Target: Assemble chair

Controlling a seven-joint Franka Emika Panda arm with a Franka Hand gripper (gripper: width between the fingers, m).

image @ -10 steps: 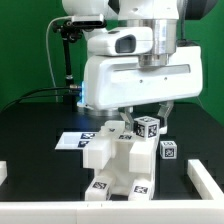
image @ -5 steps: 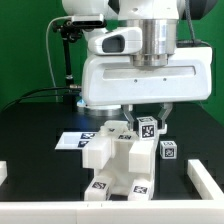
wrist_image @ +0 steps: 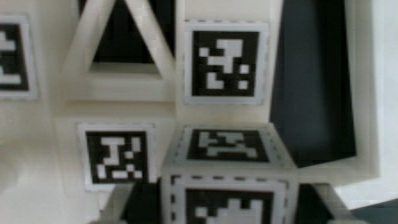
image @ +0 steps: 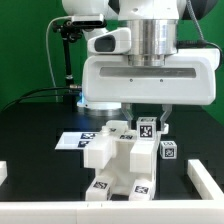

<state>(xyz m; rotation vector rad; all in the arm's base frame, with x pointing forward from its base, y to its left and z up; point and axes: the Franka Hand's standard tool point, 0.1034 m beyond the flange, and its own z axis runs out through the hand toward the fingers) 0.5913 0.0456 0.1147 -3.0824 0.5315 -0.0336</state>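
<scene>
chair (image: 118, 160) part-built, stood on the desk (image: 30, 125) | hand (image: 148, 120) hung right above the chair, straddling a tagged post (image: 148, 128) at the chair's top, presumably to seat it upright | it gripped the post

A matte black worktop (image: 30, 120) fills the lower part of the exterior view. Behind its far edge rises a plain green backdrop (image: 25, 45), evenly lit and without visible seams or windows. At the worktop's back, toward the exterior view's left, a thin black pole (image: 66, 55) stands upright, and a dark cable (image: 35, 93) trails from it along the far edge. A low white rail (image: 40, 205) borders the worktop's near edge. The marker board (image: 72, 140) lies flat near the worktop's middle. Soft reflections glint on the black surface.
</scene>
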